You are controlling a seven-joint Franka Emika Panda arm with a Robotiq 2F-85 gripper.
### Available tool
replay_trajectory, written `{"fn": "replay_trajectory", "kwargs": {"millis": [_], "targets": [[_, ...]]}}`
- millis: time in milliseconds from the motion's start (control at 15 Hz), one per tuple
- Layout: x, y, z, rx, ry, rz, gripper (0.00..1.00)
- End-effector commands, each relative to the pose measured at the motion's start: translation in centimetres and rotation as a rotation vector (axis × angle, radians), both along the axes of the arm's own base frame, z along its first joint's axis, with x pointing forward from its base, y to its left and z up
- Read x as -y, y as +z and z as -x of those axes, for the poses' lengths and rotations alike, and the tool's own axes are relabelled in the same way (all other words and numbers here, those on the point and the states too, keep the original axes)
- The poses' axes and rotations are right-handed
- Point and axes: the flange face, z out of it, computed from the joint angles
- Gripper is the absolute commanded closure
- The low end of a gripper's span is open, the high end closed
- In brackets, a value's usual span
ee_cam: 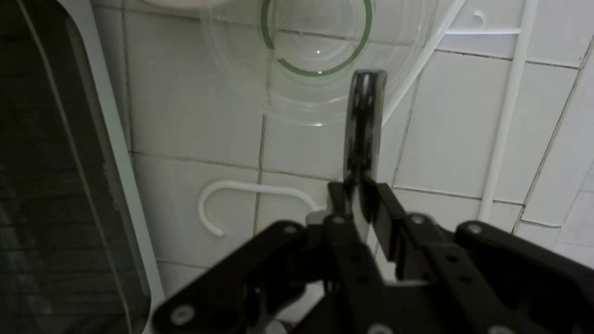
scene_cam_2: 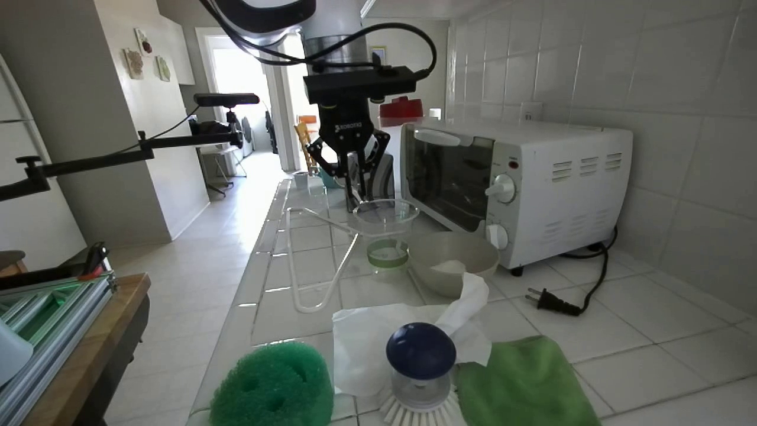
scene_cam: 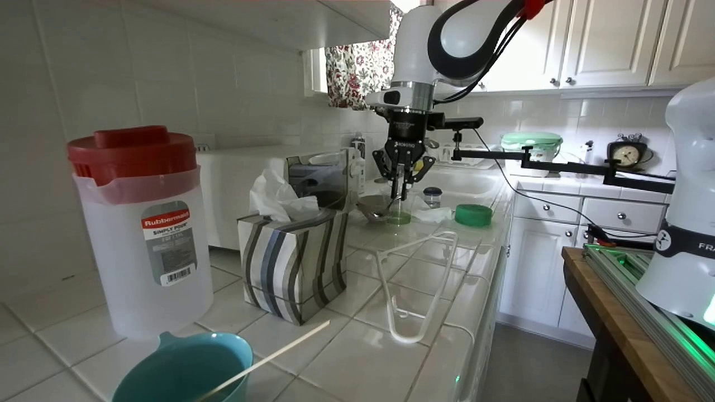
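Observation:
My gripper [scene_cam: 398,192] points down over the tiled counter, and its fingers are shut on a shiny metal utensil [ee_cam: 365,120] that looks like a spoon. It also shows between the fingers [scene_cam_2: 358,198] in an exterior view. A clear plastic cup [scene_cam_2: 387,223] with a green band [scene_cam: 399,216] stands right beside the fingertips; it also shows at the top of the wrist view [ee_cam: 297,99]. A grey-beige bowl [scene_cam_2: 452,260] stands next to the cup. A white hanger [scene_cam_2: 293,266] lies on the counter close by. The spoon's lower end is partly hidden.
A white toaster oven [scene_cam_2: 568,195] stands beside the gripper. A striped tissue box [scene_cam: 293,262], a red-lidded pitcher [scene_cam: 139,245] and a turquoise cup [scene_cam: 184,368] stand along the counter. A green scrubber [scene_cam_2: 272,384], dish brush [scene_cam_2: 421,352], green cloth [scene_cam_2: 526,378] and paper towel [scene_cam_2: 361,349] lie together.

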Motion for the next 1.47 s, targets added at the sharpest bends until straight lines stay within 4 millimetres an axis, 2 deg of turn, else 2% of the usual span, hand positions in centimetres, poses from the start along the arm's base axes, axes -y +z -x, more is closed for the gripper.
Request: {"fn": "replay_trajectory", "kwargs": {"millis": [0, 267, 1133, 1400], "targets": [[-0.6, -0.3, -0.1, -0.018, -0.018, 0.017, 0.95], [-1.2, -0.7, -0.1, -0.025, -0.020, 0.010, 0.95], [1.1, 0.7, -0.2, 0.008, -0.082, 0.013, 0.95], [1.0, 1.2, -0.4, 0.017, -0.086, 0.015, 0.95]]}}
